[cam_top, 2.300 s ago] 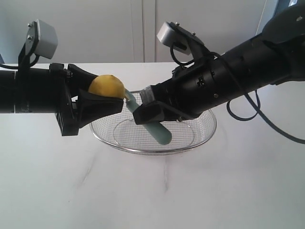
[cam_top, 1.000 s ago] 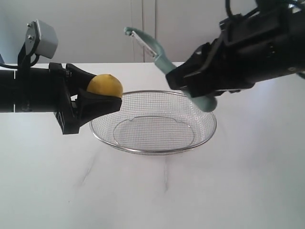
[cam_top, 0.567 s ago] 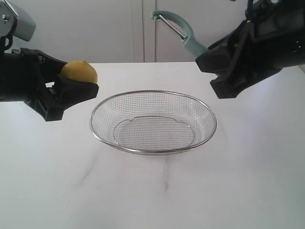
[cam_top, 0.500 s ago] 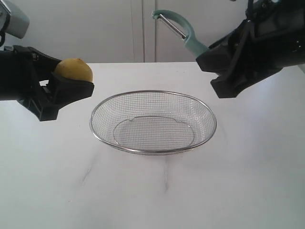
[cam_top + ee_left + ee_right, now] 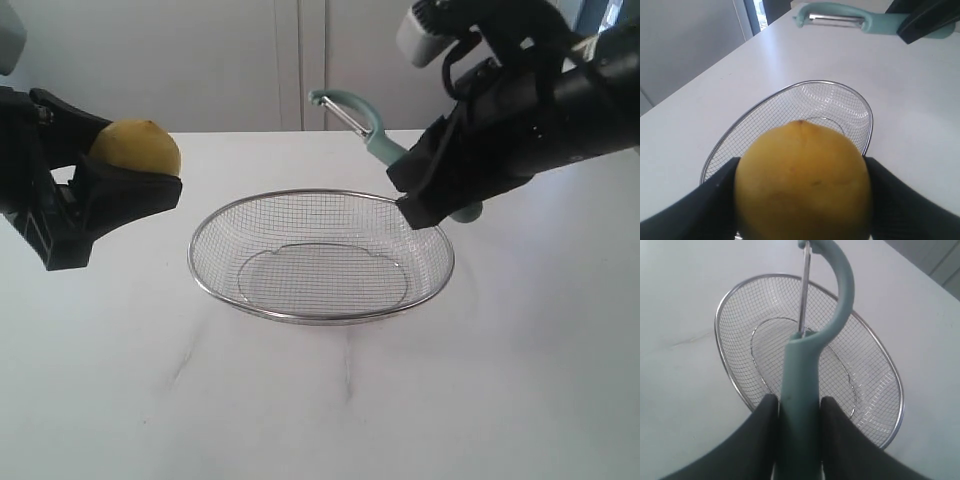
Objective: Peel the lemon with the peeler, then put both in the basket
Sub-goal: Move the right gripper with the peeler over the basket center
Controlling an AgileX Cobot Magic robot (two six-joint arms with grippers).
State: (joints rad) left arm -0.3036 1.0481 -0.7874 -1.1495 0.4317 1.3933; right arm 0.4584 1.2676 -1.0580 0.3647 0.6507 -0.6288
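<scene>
My left gripper (image 5: 135, 180) is shut on the yellow lemon (image 5: 135, 150), held in the air left of the wire-mesh basket (image 5: 320, 314). The lemon (image 5: 802, 182) fills the left wrist view between both black fingers, with the basket (image 5: 747, 116) behind it. My right gripper (image 5: 425, 195) is shut on the teal handle of the peeler (image 5: 375, 137), whose blade head points up and left above the basket's right rim. In the right wrist view the peeler (image 5: 802, 395) sticks out between the fingers over the basket (image 5: 722, 342). The lemon's sticker is not visible.
The basket stands in the middle of a white table (image 5: 320, 400). A pale wall with panel seams (image 5: 300, 60) rises behind the table's far edge.
The left gripper has drawn the lemon farther left, away from the basket. The right gripper has gone up and right, then partway back down and left, with the peeler, now close over the basket's right rim.
</scene>
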